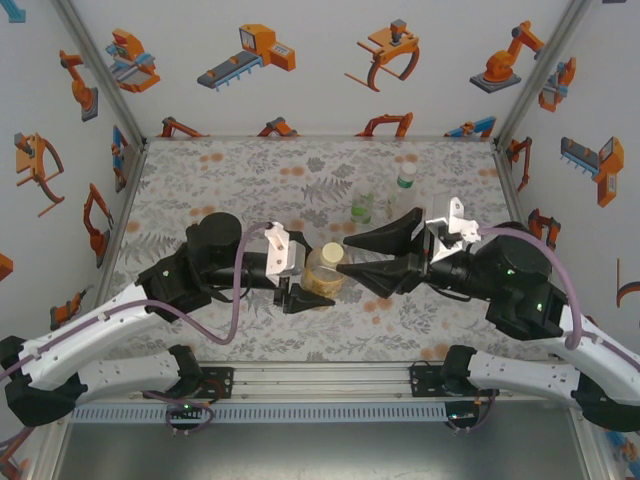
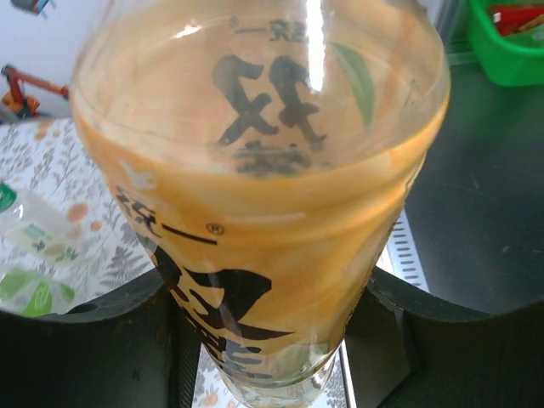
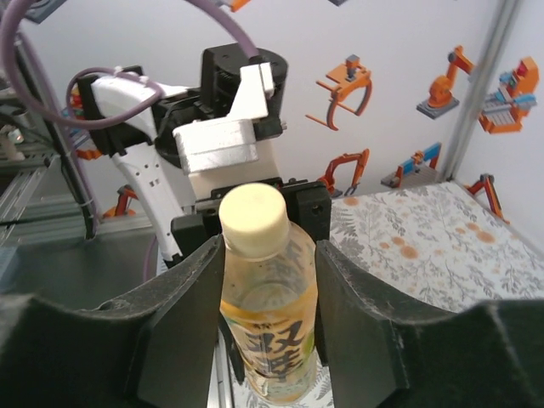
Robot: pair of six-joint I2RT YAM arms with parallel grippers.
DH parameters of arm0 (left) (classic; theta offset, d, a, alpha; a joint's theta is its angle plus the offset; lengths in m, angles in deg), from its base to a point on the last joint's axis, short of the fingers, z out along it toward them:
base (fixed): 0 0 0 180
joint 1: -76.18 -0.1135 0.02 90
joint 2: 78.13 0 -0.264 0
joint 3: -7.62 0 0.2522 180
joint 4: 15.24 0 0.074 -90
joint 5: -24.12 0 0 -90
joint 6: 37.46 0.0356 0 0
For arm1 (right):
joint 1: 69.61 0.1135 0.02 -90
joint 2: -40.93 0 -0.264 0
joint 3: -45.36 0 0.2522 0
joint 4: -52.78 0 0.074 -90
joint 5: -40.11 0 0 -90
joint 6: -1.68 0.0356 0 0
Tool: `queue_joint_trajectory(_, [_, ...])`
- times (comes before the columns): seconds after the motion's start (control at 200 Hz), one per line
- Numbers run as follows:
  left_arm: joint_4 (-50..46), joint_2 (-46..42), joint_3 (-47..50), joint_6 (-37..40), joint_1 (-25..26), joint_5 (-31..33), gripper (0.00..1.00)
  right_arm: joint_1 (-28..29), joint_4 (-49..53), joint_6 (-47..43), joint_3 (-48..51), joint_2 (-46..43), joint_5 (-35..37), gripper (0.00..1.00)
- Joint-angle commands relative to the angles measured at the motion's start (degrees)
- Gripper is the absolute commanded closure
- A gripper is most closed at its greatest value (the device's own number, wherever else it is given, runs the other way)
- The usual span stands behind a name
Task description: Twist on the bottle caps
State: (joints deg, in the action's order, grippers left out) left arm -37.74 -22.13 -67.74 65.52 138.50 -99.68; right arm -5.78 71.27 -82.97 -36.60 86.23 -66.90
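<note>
The amber bottle point(image 1: 325, 278) with the yellow label is held up well above the table, and a pale bottle cap point(image 1: 332, 252) sits on its neck. My left gripper point(image 1: 312, 286) is shut on the bottle's lower body. In the left wrist view the bottle point(image 2: 255, 195) rises between the two dark fingers of that gripper point(image 2: 272, 340). My right gripper point(image 1: 346, 257) is open, its fingertips spread just right of the cap. Seen from the right wrist, the jaws of the right gripper point(image 3: 269, 255) flank the bottle's shoulder point(image 3: 270, 314) below the cap point(image 3: 252, 219), with a slight gap on the right.
Two clear bottles stand behind, one with a green label point(image 1: 362, 206) and one further right point(image 1: 404, 188) with a pale top. The cell's walls close the table at back and sides. A green bin point(image 2: 510, 42) lies beyond the near rail.
</note>
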Motion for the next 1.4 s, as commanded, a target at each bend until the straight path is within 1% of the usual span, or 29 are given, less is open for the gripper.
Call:
queue_joint_trajectory(0.0, [2.59,-0.32,-1.70,0.62,0.33,-6.07,1.00,-0.03,-0.33,-3.02,-1.39,0.52,-5.67,0.52])
queue_joint_trajectory(0.27, [2.23,0.79,-2.45,0.21,0.29,-8.16,1.00,-0.02,-3.71,-2.33,-2.61,2.91,-7.79,0.47])
queue_joint_trajectory(0.461, [1.79,1.10,-2.64,0.37,0.34,-8.35,1.00,-0.08,-6.89,-0.81,-3.67,5.03,-9.16,0.47])
queue_joint_trajectory(0.586, [1.57,1.02,-2.81,0.46,0.34,-8.28,1.00,-0.05,-7.03,-0.23,-4.56,5.85,-9.94,0.49])
queue_joint_trajectory(0.806, [0.87,1.12,-2.65,0.96,0.29,-7.81,1.00,-0.03,-7.02,0.50,-4.94,6.03,-10.17,0.56])
queue_joint_trajectory(0.971, [0.80,1.22,-2.57,1.19,0.31,-7.50,1.00,-0.03,-6.76,0.39,-5.05,5.84,-10.22,0.68])
queue_joint_trajectory(1.076, [0.68,0.96,-2.31,1.43,0.32,-6.20,1.00,-0.02,-5.86,-0.06,-4.92,5.67,-9.78,0.76])
queue_joint_trajectory(1.112, [0.54,0.71,-2.22,1.60,0.29,-5.24,0.93,-0.05,-5.29,-0.44,-4.92,5.64,-9.45,0.78])
queue_joint_trajectory(1.147, [0.46,0.33,-1.99,1.71,0.27,-3.88,0.81,-0.07,-4.72,-0.89,-4.92,5.56,-9.06,0.80])
queue_joint_trajectory(1.237, [0.12,-1.38,-0.97,2.39,0.30,0.71,0.54,-0.02,-3.33,-1.81,-4.58,5.14,-7.32,0.84])
queue_joint_trajectory(1.272, [-0.28,-2.28,-0.49,2.65,0.32,2.77,0.40,-0.06,-2.64,-2.45,-4.36,4.91,-6.55,0.85])
queue_joint_trajectory(1.312, [-0.75,-3.40,0.02,2.76,0.34,6.21,0.33,-0.02,-2.05,-3.21,-3.88,4.67,-5.08,0.86])
queue_joint_trajectory(1.397, [-2.09,-5.96,1.11,3.35,0.23,12.56,0.26,-0.05,-1.27,-4.65,-2.32,3.97,-1.25,0.88])
